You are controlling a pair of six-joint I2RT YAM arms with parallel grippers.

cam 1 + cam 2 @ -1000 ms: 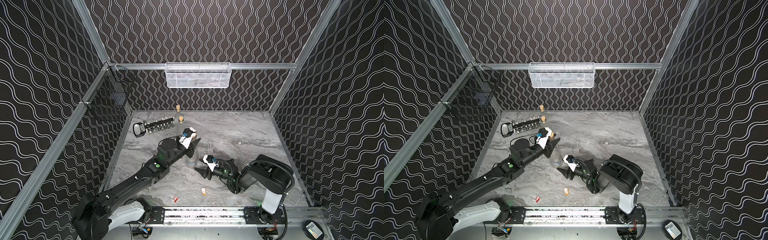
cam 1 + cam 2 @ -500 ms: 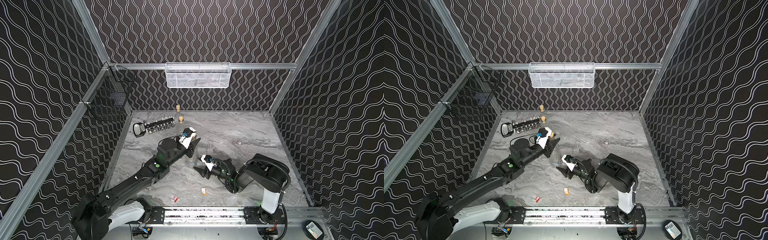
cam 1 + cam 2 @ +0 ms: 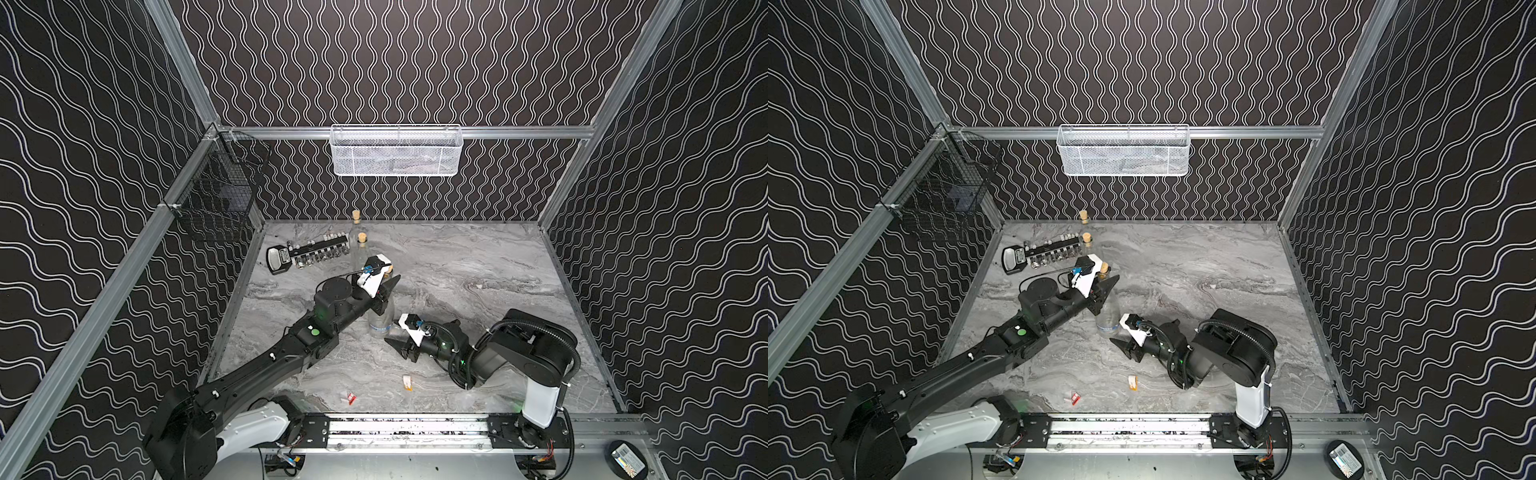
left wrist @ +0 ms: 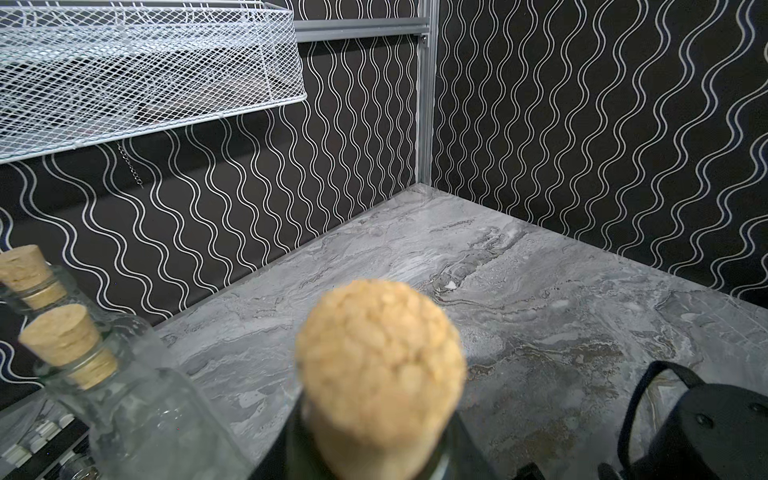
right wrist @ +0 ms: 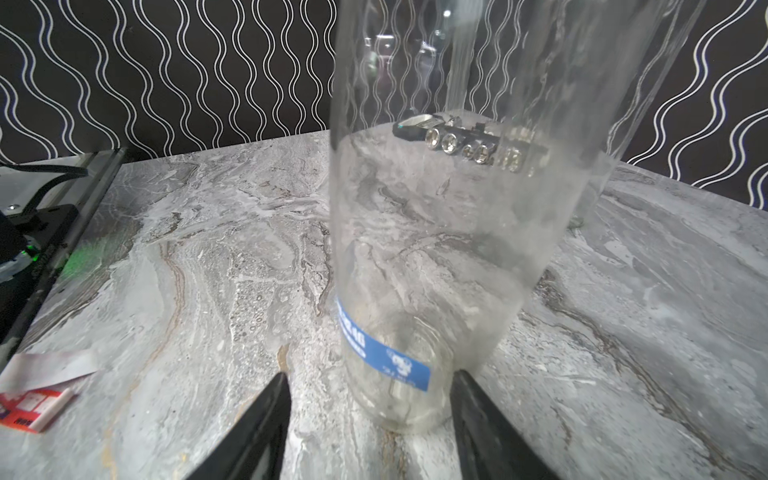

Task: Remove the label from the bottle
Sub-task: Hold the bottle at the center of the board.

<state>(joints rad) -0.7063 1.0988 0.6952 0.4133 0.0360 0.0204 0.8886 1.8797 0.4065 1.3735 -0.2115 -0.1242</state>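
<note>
While left fingers (image 3: 389, 286) still clamp the bottle (image 3: 380, 321), right fingers (image 5: 257, 432), spread, edge closer.

Your marbled tabletop (image 3: 478, 266) is carrying a clear bottle (image 3: 381, 321) at centre, two corked bottles (image 3: 359, 252) and a socket rail (image 3: 318, 254) behind it, two paper scraps (image 3: 408, 382) lying frontward.

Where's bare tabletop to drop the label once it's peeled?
Free: the wide marble tabletop from the bottle across to the right wall, back to the far wall. Crowded: far-left corner with socket set and two corked bottles; paper scraps at the front edge.
</note>
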